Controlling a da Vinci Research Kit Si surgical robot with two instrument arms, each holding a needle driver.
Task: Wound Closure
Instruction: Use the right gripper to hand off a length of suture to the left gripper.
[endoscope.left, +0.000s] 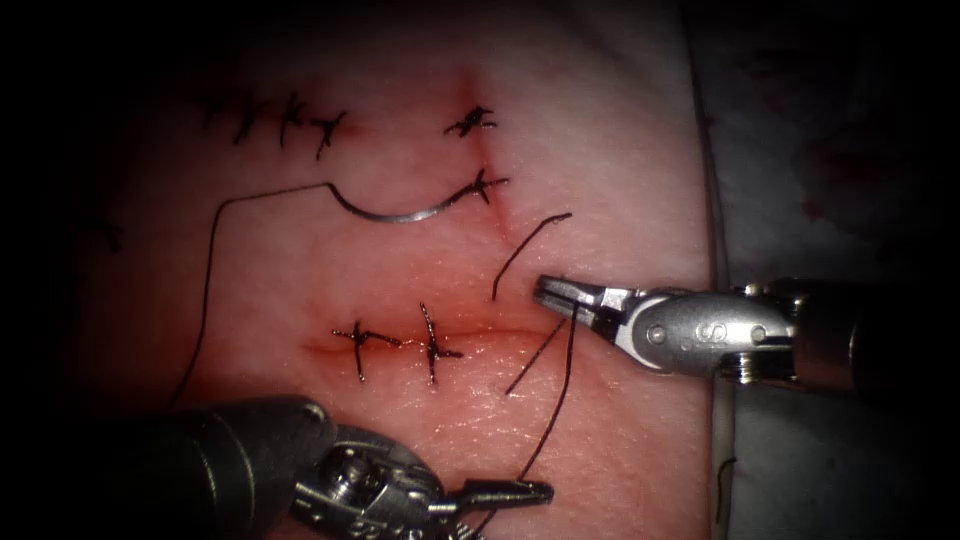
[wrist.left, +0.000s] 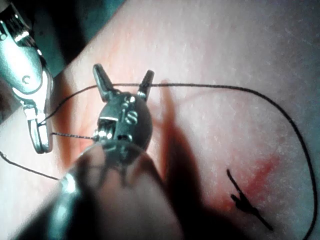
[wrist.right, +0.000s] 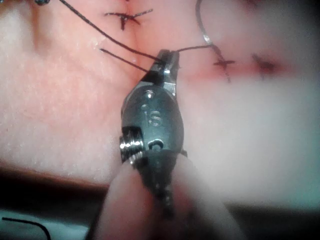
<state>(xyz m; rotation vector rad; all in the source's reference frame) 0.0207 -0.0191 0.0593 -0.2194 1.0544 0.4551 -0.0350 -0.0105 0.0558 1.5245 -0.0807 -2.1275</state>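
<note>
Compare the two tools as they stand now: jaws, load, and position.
The right tool has its jaws shut on the thread at the right end of the cut; the left tool has its jaws open and holds nothing. The right tool sits at the cut; the left tool sits below it, over bare tissue. Neither holds the needle, which lies on the tissue above the cut.

Pink tissue (endoscope.left: 600, 150); dark thread (endoscope.left: 205, 300); silver needle (endoscope.left: 400, 214); red fluid (endoscope.left: 480, 335) along cut.

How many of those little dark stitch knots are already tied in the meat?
7. Three sit in a row at the upper left, two on the vertical cut at upper middle, two on the horizontal cut. The dark edges may hide more.
</note>
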